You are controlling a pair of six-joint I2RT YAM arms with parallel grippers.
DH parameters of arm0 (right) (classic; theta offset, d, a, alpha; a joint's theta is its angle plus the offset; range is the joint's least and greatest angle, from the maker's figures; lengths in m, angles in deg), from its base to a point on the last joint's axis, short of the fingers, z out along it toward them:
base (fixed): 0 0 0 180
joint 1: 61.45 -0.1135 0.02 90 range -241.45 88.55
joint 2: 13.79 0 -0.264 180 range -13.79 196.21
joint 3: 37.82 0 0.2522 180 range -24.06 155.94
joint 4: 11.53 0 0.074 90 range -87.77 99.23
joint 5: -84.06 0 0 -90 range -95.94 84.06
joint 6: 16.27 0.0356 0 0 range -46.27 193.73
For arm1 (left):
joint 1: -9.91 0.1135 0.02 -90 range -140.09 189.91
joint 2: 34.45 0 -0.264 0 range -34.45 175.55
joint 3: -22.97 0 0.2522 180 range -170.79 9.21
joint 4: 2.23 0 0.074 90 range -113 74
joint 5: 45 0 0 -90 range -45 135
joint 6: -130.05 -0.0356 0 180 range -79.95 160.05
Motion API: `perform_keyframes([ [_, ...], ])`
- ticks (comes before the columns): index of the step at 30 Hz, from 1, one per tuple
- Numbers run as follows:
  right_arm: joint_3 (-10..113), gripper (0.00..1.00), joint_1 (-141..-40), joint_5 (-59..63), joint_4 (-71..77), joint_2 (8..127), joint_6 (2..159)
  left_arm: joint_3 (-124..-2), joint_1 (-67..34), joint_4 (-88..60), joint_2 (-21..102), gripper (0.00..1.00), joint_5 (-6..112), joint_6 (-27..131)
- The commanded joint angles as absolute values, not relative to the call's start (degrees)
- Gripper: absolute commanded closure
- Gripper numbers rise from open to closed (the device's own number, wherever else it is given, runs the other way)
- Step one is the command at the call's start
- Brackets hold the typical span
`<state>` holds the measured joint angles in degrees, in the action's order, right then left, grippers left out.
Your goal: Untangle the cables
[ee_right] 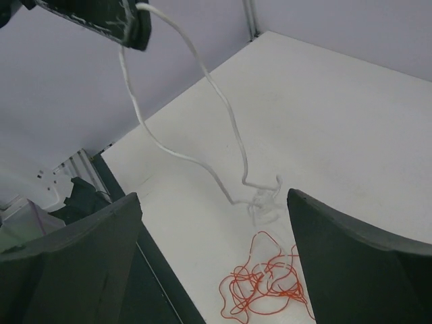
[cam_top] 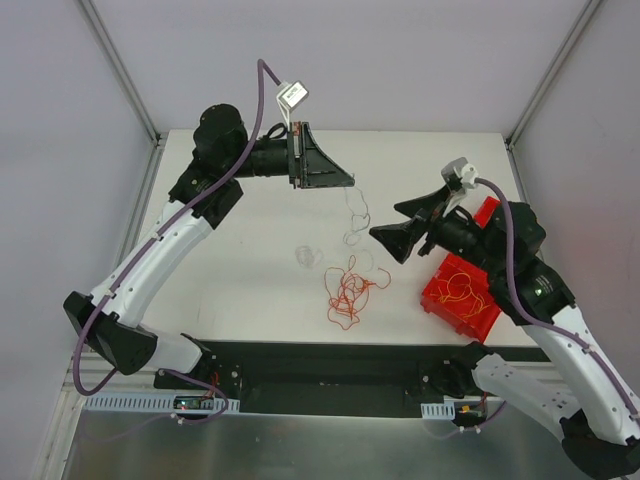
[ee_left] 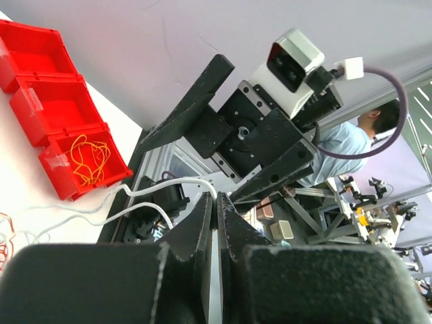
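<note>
White cable (ee_right: 262, 201) hung from left fingers (ee_right: 94, 13), upper left, down to bench (ee_right: 337, 121); red-orange tangle (ee_right: 266, 287) bottom centre; right fingers (ee_right: 74, 256) apart.

Tabletop (cam_top: 250, 200) was white, matt, smooth. White cable (ee_right: 233, 121) looked smooth, plastic-sheathed, with slight sheen. Red-orange cable (ee_right: 266, 290) looked thin, smooth. Red bins (ee_left: 50, 101) were glossy moulded plastic. Left tool (ee_left: 214, 199) was matt black; fingers (ee_left: 304, 283) looked rough, grainy. Frame posts (cam_top: 120, 70) looked like brushed metal.

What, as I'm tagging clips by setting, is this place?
Probably a robotics lab: white table within grey metal framing, red plastic bins, and a cluttered workshop with a light-blue-shirted person beyond.
</note>
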<state>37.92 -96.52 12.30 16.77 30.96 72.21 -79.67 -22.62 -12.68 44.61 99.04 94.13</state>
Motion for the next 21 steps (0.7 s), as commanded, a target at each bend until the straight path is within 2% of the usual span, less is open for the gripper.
perform_keyframes([
  [1,42.2,0.08,-97.8,17.5,12.8,35.5,71.5,-78.9,-22.0,-10.8,43.9,1.00,102.1,94.6],
  [8,43.3,0.08,-101.4,14.0,9.7,41.4,70.7,-77.4,-22.1,-10.8,44.0,1.00,103.8,94.7],
  [10,43.3,0.12,-101.7,13.8,9.7,42.4,71.0,-77.0,-22.1,-10.8,43.9,1.00,104.1,94.5],
  [12,42.7,0.26,-102.0,12.6,9.1,42.7,72.0,-76.9,-22.1,-10.8,43.9,1.00,104.6,94.2],
  [14,41.4,0.54,-102.1,12.3,7.8,42.4,73.5,-77.0,-22.1,-10.8,44.2,1.00,104.8,93.8],
  [16,39.9,0.88,-102.2,10.9,6.8,41.5,75.4,-77.0,-22.0,-10.9,44.6,1.00,104.9,93.4],
  [17,38.9,0.99,-102.2,9.8,6.7,40.5,76.2,-76.8,-21.9,-11.1,44.8,1.00,105.1,93.1],
  [19,36.2,1.00,-102.1,7.8,6.5,38.2,77.9,-76.3,-21.6,-11.8,45.0,0.98,105.3,91.8],
  [21,32.9,1.00,-102.1,3.7,7.4,34.6,79.1,-75.6,-20.7,-13.5,45.2,0.74,105.7,89.9],
])
